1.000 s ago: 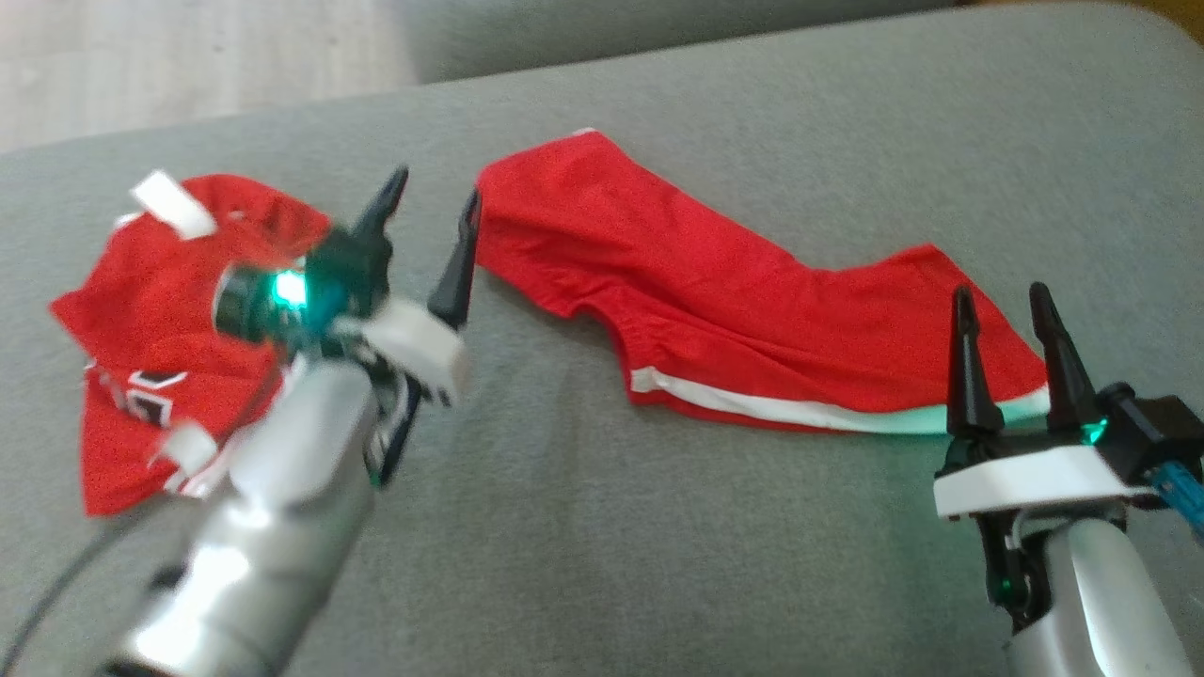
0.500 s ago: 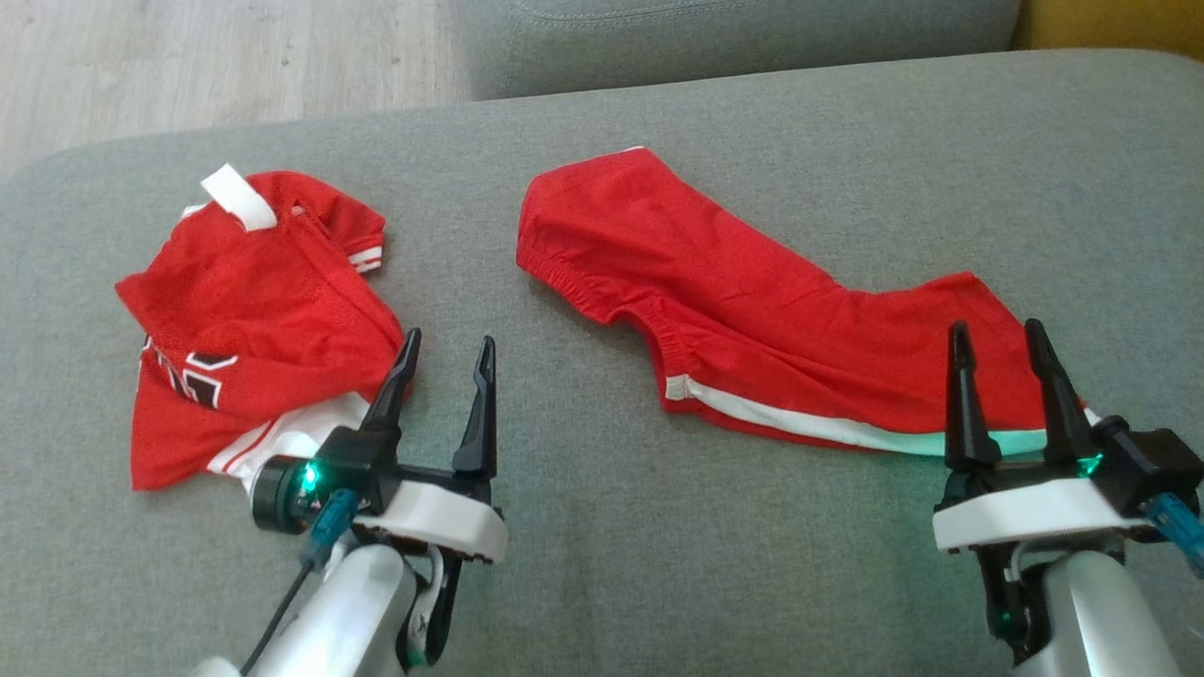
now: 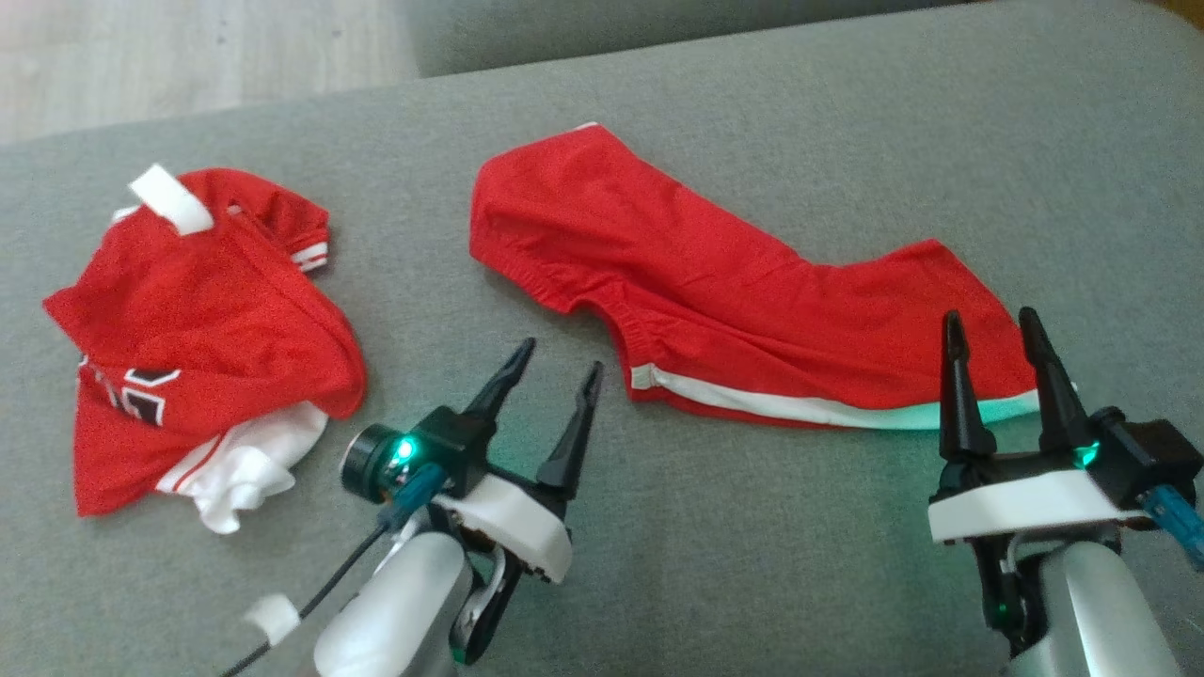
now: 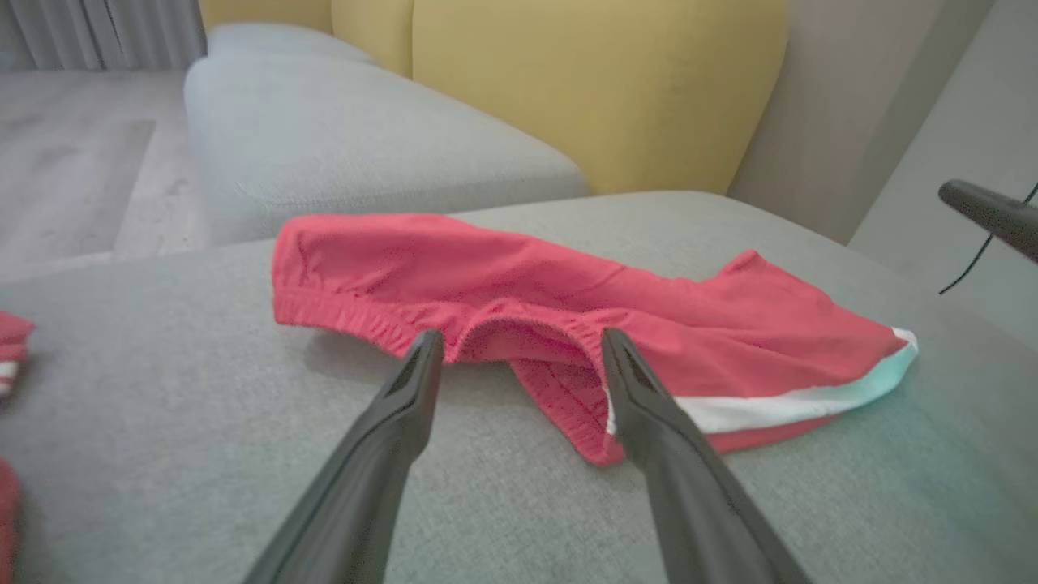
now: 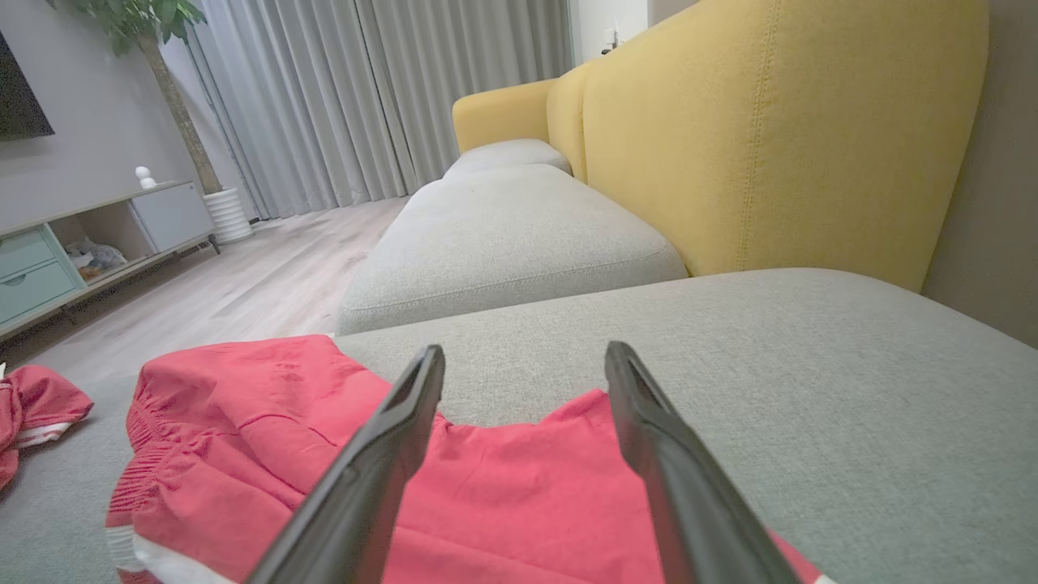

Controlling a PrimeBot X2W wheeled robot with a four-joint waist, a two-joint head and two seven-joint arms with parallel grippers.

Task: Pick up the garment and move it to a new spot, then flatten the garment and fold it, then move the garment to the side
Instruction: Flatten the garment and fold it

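From where I stand, the job looks barely begun on the red shorts (image 3: 715, 282), which I take to be the garment in question. They lie spread along the middle and right of the grey sofa cushion (image 3: 752, 564), waistband towards the left and white-striped leg hem towards the right, with a few wrinkles in the cloth. Nothing grips them. The left gripper (image 3: 561, 355) hovers just short of the waistband's near corner, its two fingers spread wide with nothing between them. The right gripper (image 3: 990, 316) stands by the striped hem at the far right end, jaws just as wide and also empty. I'd judge that the arms are lined up to take an end each. If so, the pick-up, the move to a new spot, the flattening, the folding and the setting aside are all yet to be done for this piece.

Well apart, at the left of the same cushion, sits a red jersey (image 3: 198, 310), bunched up with white fabric poking out beneath. Whether it is a finished piece put aside I cannot say, though it looks more crumpled than folded.

The count: two red garments, one pair of shorts and one jersey; two grippers with four dark fingers in all; one white stripe along the shorts' hem; the cushion under it all, a second cushion (image 5: 503, 235) beyond it, and a yellow backrest (image 5: 770, 146) behind
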